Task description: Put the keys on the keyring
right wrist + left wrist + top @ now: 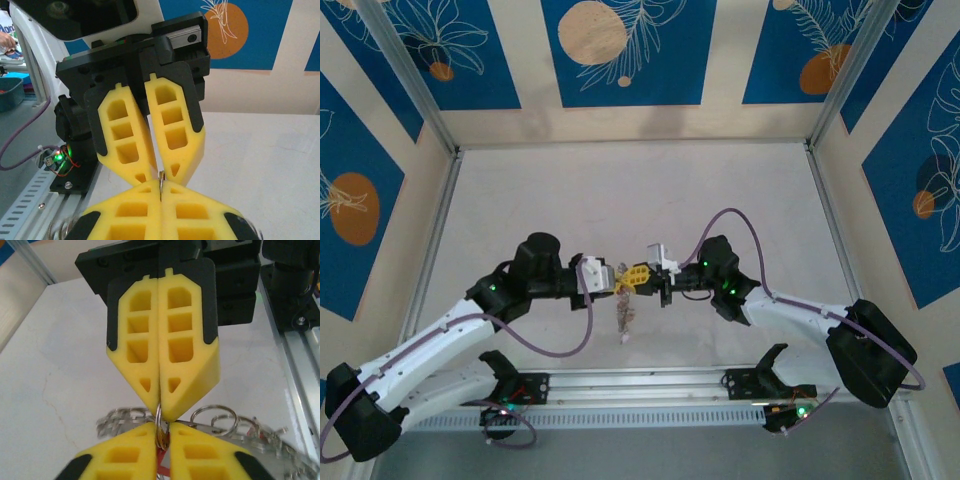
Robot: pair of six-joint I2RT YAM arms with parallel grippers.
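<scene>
Keyring [625,312]: hangs straight below the meeting fingertips, long axis vertical, with its rim running up between them.
Left gripper [161,432]: pressed together on the keyring's rim.
Right gripper [161,187]: pinching the keyring's rim, tip to tip opposite the left.
Nearer arm: I judge both equally near.

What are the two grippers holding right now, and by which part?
The left gripper and right gripper are both shut on one thin metal ring, pinching its wire at their tips; the keyring hangs below them.
</scene>
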